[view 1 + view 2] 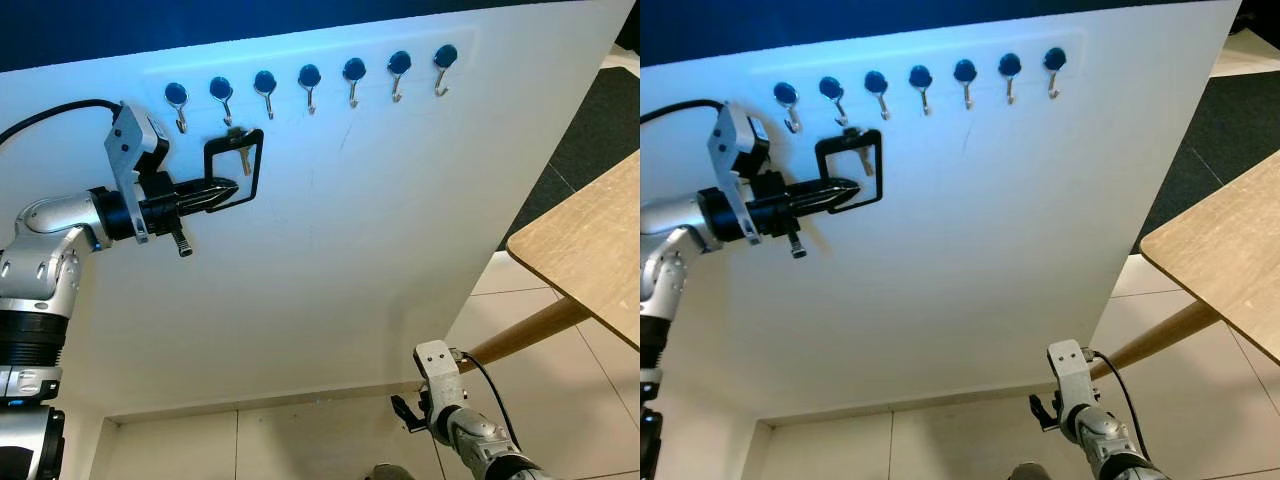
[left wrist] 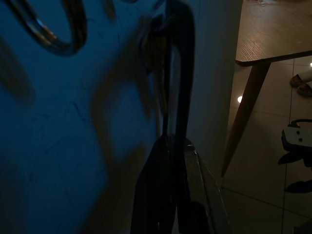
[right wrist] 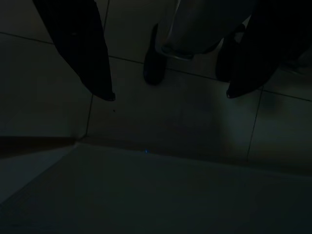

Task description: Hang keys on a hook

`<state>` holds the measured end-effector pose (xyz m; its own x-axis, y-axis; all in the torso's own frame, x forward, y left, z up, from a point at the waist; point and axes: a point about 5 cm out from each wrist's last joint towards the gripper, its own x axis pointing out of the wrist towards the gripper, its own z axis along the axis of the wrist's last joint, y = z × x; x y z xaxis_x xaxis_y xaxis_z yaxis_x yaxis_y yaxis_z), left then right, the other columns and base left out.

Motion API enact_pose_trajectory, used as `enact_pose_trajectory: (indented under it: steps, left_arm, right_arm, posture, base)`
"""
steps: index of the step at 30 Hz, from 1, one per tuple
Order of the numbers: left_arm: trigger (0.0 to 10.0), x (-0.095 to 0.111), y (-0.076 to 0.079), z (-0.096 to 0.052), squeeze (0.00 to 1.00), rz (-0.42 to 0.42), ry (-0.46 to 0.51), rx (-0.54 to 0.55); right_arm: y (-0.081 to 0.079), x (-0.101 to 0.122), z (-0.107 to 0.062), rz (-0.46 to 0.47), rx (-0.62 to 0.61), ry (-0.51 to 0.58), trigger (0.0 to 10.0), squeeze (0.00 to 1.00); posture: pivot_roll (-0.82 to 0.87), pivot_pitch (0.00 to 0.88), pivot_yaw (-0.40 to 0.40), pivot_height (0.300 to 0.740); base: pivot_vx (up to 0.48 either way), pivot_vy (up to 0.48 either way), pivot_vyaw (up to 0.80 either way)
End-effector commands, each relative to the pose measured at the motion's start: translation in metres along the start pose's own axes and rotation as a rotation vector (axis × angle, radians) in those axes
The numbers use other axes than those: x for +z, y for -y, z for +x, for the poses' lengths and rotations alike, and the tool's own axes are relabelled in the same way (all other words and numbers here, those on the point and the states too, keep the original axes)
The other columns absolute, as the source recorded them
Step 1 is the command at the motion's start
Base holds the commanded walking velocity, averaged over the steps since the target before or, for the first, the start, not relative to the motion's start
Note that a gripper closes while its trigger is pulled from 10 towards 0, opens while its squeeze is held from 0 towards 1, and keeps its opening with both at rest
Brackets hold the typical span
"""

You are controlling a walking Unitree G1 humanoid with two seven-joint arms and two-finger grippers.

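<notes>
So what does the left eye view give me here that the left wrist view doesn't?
Left eye view alone: the full row of hooks on the white board, and the left gripper shut on the black key ring, whose key hangs just below the second and third hooks, not yet on one. Left wrist view alone: a close, dark look along the ring, with one hook's curve near it. Both: the wooden table and the idle right gripper.

White board (image 1: 380, 230); blue-knobbed hooks (image 1: 309, 85); black key loop (image 1: 236, 167).
</notes>
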<state>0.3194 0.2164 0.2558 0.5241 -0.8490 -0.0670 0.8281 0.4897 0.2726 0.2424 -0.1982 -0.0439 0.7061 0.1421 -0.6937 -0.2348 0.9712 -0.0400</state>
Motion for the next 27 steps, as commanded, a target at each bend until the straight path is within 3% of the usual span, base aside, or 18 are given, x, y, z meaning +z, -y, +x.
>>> enact_pose_trajectory:
  steps: [1,12,13,16,18,22,24,27]
  left_arm:
    - [10.0,0.0,-0.001,-0.009,0.0,0.023,-0.056,0.003]
    - [10.0,0.003,0.014,-0.01,0.0,0.044,-0.018,-0.121]
    - [10.0,0.005,0.022,-0.013,0.0,0.039,-0.007,-0.192]
    - [10.0,0.006,0.027,-0.015,0.0,0.036,0.0,-0.243]
    - [10.0,0.009,0.051,-0.021,0.0,0.007,0.016,-0.439]
    - [10.0,0.009,0.055,-0.021,0.0,0.006,0.02,-0.471]
    - [10.0,0.009,0.055,-0.017,0.0,0.02,0.029,-0.463]
    - [10.0,0.009,0.053,-0.014,0.0,0.032,0.031,-0.448]
  right_arm:
    - [-0.003,-0.003,0.0,0.011,0.005,-0.009,10.0,0.0]
    - [-0.005,0.001,0.001,0.016,0.029,0.012,10.0,0.0]
    - [-0.006,0.005,0.002,0.044,0.053,0.042,10.0,0.0]
    - [-0.007,0.009,0.002,0.064,0.07,0.064,10.0,0.0]
    - [-0.007,0.035,0.001,0.221,0.214,0.235,10.0,0.0]
    - [-0.006,0.051,-0.001,0.316,0.303,0.34,10.0,0.0]
    - [-0.006,0.075,-0.005,0.418,0.437,0.477,10.0,0.0]
    - [-0.009,0.088,-0.009,0.438,0.534,0.55,10.0,0.0]
  posture:
    - [-0.1,0.108,0.101,0.74]
    - [-0.09,0.102,0.095,0.74]
    - [-0.09,0.103,0.095,0.74]
    - [-0.09,0.103,0.095,0.74]
    - [-0.09,0.108,0.097,0.74]
    - [-0.09,0.108,0.097,0.74]
    - [-0.09,0.11,0.096,0.74]
    - [-0.09,0.107,0.096,0.74]
  base:
    - [0.0,0.0,0.0]
    - [0.0,0.0,0.0]
    - [0.0,0.0,0.0]
    - [0.0,0.0,0.0]
    - [0.0,0.0,0.0]
    - [0.0,0.0,0.0]
    - [0.0,0.0,0.0]
    - [0.0,0.0,0.0]
